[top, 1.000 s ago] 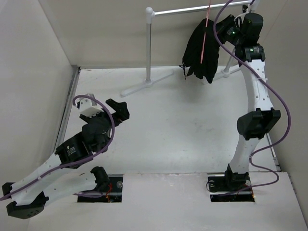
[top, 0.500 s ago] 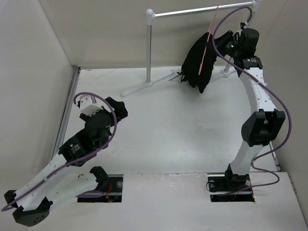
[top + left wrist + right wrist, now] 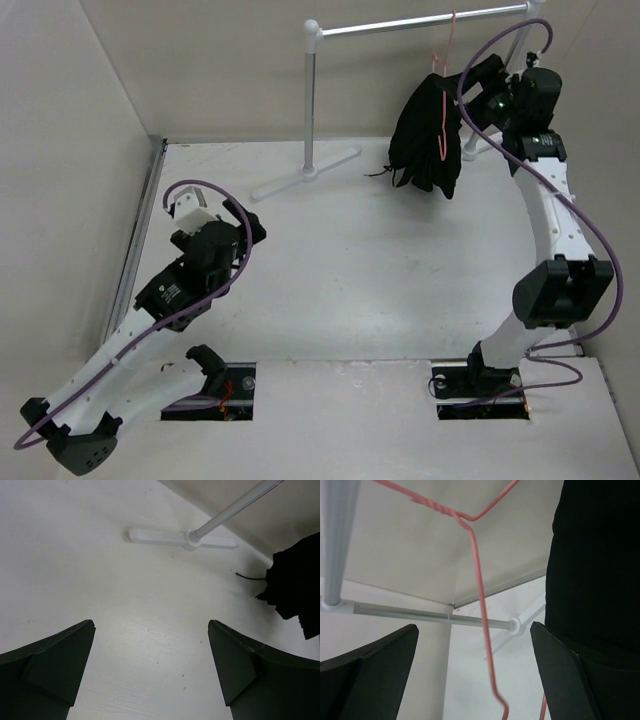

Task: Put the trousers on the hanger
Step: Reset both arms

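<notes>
Black fabric trousers [image 3: 425, 140] hang on a thin pink wire hanger [image 3: 481, 605] hooked over the grey-white metal rack [image 3: 310, 100]; right jaws gape empty beside them, left jaws wide open, empty, above the white surface [image 3: 380, 260].

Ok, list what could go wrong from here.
1. The hanger hangs right in front of the open right gripper; a crooked retreat could snag it and drag it off the rack.
2. The trousers look bunched to one side of the hanger, so a jolt might slide them off.
</notes>
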Robot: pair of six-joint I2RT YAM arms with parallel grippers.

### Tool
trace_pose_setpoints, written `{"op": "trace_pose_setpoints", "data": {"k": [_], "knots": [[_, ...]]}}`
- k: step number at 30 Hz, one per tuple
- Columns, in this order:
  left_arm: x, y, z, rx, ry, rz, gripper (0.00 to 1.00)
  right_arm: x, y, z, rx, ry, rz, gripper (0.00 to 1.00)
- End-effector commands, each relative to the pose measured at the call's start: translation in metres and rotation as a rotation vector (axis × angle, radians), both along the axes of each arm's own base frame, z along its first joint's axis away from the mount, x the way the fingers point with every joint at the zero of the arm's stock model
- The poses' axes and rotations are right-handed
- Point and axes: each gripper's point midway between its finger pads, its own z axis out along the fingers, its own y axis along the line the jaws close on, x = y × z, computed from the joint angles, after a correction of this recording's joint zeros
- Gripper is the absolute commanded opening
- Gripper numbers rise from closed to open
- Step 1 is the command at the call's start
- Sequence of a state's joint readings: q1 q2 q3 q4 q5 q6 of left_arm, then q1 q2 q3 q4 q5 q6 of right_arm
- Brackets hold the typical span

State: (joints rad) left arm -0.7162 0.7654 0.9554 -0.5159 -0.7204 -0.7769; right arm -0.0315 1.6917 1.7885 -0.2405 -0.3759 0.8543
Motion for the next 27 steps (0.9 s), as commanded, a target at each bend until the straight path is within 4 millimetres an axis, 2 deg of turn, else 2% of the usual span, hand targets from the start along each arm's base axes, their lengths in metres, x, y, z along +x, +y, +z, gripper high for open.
{"op": "trace_pose_setpoints", "data": {"k": [1,5,9,11,13,17,19,22,27], "knots": [[0.001,0.001,-0.015,-0.007,0.069,-0.007,1.00,-0.038,-0.022,0.052,-0.046,-0.140,-0.094,1.00],[0.005,-0.001,-0.033,0.002,0.156,-0.025,1.00,-0.074,-0.045,0.043,-0.070,-0.127,-0.213,1.00],[0.006,-0.009,-0.057,0.027,0.252,-0.055,1.00,-0.116,-0.061,0.005,-0.092,-0.069,-0.323,1.00],[0.004,-0.014,-0.071,0.044,0.298,-0.073,1.00,-0.139,-0.072,-0.031,-0.111,-0.002,-0.395,1.00],[0.000,-0.018,-0.084,0.061,0.341,-0.094,1.00,-0.162,-0.082,-0.078,-0.140,0.093,-0.459,1.00],[-0.006,-0.021,-0.105,0.075,0.394,-0.117,1.00,-0.209,-0.085,-0.175,-0.212,0.295,-0.507,1.00],[-0.008,-0.022,-0.112,0.071,0.404,-0.129,1.00,-0.232,-0.083,-0.207,-0.247,0.358,-0.506,1.00],[-0.010,-0.031,-0.123,0.058,0.426,-0.164,1.00,-0.258,-0.081,-0.231,-0.260,0.394,-0.503,1.00],[-0.012,-0.046,-0.140,0.051,0.481,-0.223,1.00,-0.279,-0.083,-0.236,-0.271,0.403,-0.508,1.00]]}}
